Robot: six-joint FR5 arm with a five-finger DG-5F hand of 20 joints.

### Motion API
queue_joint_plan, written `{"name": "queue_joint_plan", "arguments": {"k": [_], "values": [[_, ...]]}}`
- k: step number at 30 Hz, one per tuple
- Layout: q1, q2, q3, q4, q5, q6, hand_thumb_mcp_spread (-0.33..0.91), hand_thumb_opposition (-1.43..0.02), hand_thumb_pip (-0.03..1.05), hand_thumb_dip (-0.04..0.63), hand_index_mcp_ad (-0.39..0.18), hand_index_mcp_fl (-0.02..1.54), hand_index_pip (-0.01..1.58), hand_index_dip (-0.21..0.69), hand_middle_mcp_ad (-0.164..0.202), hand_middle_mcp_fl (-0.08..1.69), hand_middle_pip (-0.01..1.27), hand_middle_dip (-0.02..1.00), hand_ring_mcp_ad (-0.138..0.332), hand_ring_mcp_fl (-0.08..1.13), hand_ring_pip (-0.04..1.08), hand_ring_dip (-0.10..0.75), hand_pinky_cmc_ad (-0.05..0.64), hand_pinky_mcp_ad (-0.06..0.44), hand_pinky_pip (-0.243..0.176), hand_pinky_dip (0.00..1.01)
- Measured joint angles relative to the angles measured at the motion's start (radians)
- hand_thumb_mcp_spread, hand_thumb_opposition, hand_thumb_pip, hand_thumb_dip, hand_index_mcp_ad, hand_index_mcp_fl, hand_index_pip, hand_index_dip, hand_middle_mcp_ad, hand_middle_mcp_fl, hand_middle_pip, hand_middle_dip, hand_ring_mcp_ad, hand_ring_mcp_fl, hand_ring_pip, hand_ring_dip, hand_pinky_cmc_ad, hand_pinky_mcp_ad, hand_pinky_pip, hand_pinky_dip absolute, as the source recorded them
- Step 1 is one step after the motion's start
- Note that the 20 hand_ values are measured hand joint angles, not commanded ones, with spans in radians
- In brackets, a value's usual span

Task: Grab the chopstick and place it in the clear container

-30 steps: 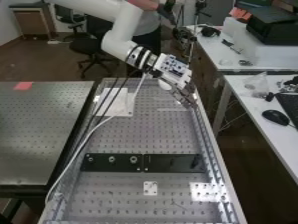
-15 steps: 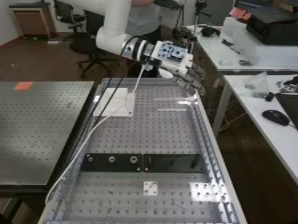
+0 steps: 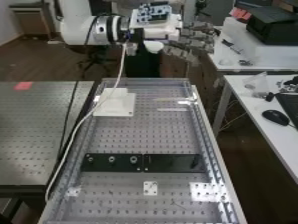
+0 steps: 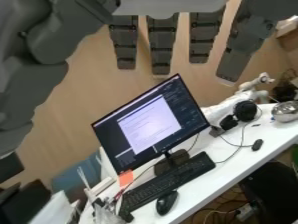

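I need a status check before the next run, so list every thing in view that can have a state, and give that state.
Hand: open, fingers straight
Monitor: on, screen lit
Pale strips: lying flat on the bench, apart from each other
Black plates: flat, end to end
White block: set down, not held
Mouse: resting beside the keyboard
Headphones: set down on the desk

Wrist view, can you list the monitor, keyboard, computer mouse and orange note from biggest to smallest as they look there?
1. Monitor
2. Keyboard
3. Computer mouse
4. Orange note
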Motion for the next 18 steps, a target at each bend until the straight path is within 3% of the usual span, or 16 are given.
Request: {"name": "queue_joint_plan", "arguments": {"k": [5,10,18], "values": [[-0.074,0.037,-0.005,-0.056,-0.151,-0.147,0.19,-0.67,0.28,0.005,-0.093,0.02,0.02,0.216,0.075,0.06,0.1,0.21,0.192,0.0,0.07,0.11,0.379,0.286,-0.152,0.4],[-0.139,0.058,0.009,-0.123,-0.251,-0.281,0.18,-0.67,0.27,0.005,-0.096,0.02,0.02,0.173,0.087,0.05,0.1,0.19,0.188,0.0,0.06,0.079,0.417,0.286,-0.154,0.34],[-0.206,0.039,0.096,-0.199,-0.319,-0.366,0.18,-0.67,0.29,0.007,-0.087,0.02,0.02,0.148,0.087,0.05,0.1,0.14,0.188,0.0,0.05,0.031,0.428,0.29,-0.162,0.28]]}}
